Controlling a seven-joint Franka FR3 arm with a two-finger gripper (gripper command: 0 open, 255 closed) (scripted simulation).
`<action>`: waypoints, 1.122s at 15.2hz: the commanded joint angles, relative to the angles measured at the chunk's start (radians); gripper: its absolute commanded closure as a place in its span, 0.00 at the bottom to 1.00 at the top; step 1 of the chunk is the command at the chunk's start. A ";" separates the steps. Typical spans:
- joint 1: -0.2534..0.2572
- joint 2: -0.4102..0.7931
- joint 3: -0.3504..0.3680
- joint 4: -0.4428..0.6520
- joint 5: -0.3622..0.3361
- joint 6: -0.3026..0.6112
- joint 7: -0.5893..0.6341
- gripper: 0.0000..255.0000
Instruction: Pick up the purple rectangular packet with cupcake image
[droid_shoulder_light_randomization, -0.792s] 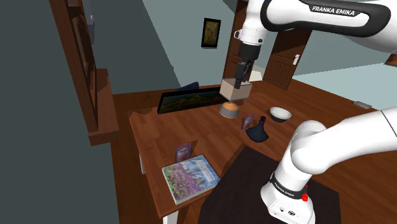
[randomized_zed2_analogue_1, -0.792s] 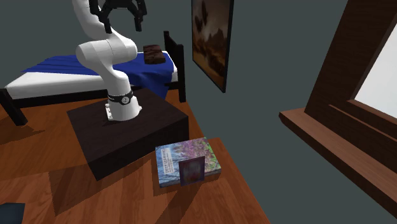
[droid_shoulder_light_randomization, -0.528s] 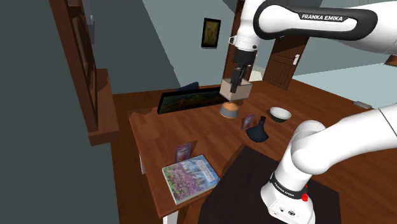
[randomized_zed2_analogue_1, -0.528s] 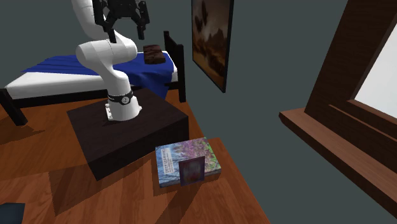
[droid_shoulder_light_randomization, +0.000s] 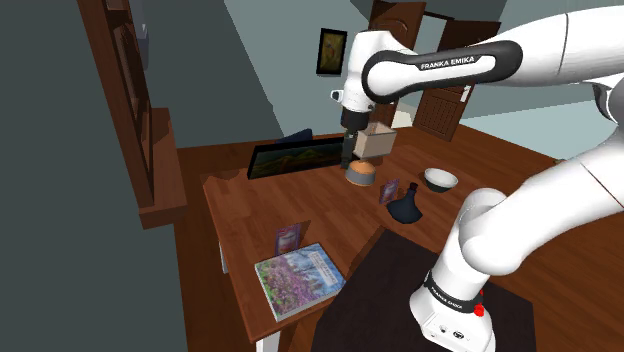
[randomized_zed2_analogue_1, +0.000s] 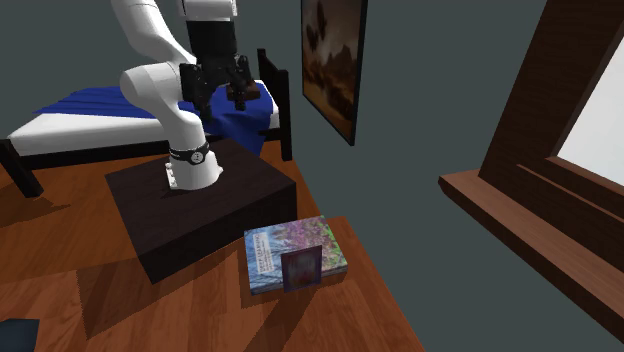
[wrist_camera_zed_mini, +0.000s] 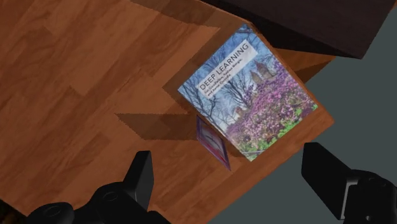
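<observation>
Pincer (randomized_zed2_analogue_1: 215, 98) has dropped lower than before | jaws apart, holding nothing | purple packet (wrist_camera_zed_mini: 213, 144) stands upright just beside book (wrist_camera_zed_mini: 248, 89) on desk (wrist_camera_zed_mini: 76, 76)

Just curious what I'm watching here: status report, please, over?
Gripper open, empty, well off target. Purple packet upright on table, untouched. Book lies close beside it.

Purple packet (droid_shoulder_light_randomization: 288, 238) (upright) beside book (droid_shoulder_light_randomization: 300, 280)
</observation>
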 joint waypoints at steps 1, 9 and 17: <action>0.014 0.054 -0.015 -0.016 -0.004 0.072 -0.051 0.00; 0.076 0.318 -0.050 -0.020 0.012 0.333 -0.240 0.00; 0.122 0.616 -0.044 0.050 0.068 0.549 -0.441 0.00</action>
